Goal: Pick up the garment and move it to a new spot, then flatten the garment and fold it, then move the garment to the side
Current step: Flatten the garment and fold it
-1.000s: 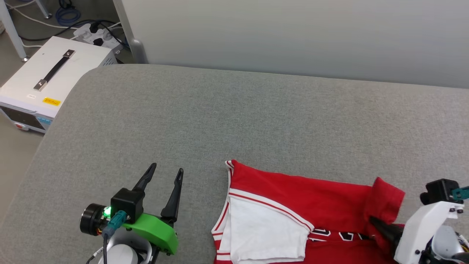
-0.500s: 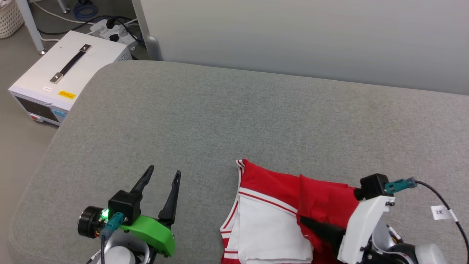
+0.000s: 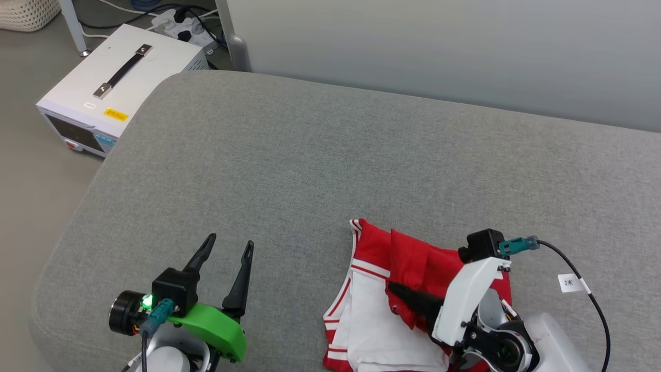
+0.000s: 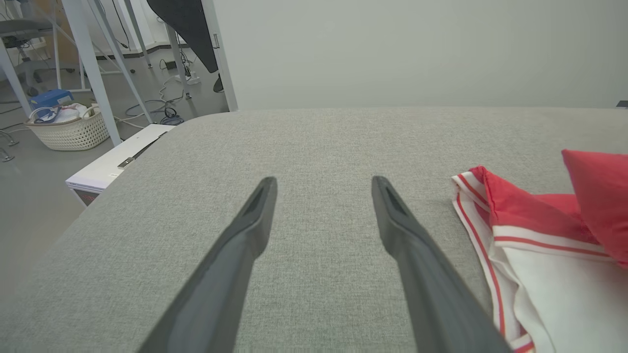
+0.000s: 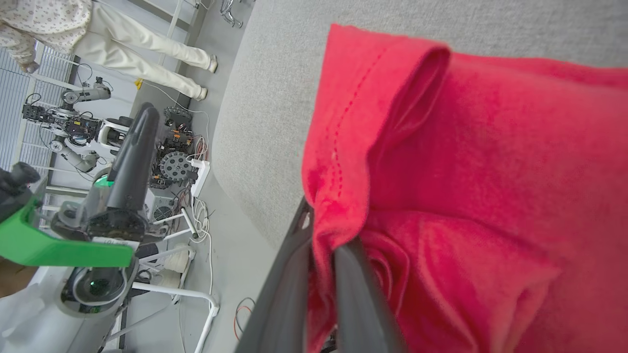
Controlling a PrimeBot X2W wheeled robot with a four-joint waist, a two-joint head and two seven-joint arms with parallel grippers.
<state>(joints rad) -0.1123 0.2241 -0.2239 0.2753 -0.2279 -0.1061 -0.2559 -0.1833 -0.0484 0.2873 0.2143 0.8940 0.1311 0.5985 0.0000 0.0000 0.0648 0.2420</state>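
The garment, red with a white sleeve and striped trim, lies bunched at the near right of the grey padded surface. My right gripper is shut on a fold of its red cloth, held over the white sleeve. The right wrist view shows red fabric pinched between my closed fingers. The print is hidden. My left gripper hovers open and empty left of the garment. In the left wrist view, the left gripper points across bare surface, with the garment's striped edge to its right.
On the floor beyond the surface's left edge sits a white box with a black handle, with a power strip and cables behind it. A pale wall panel runs along the far side. A person's legs stand farther off.
The head camera has shifted. My right gripper has carried the red fold leftward over the garment, toward the white sleeve. The left gripper stays open in the same place.
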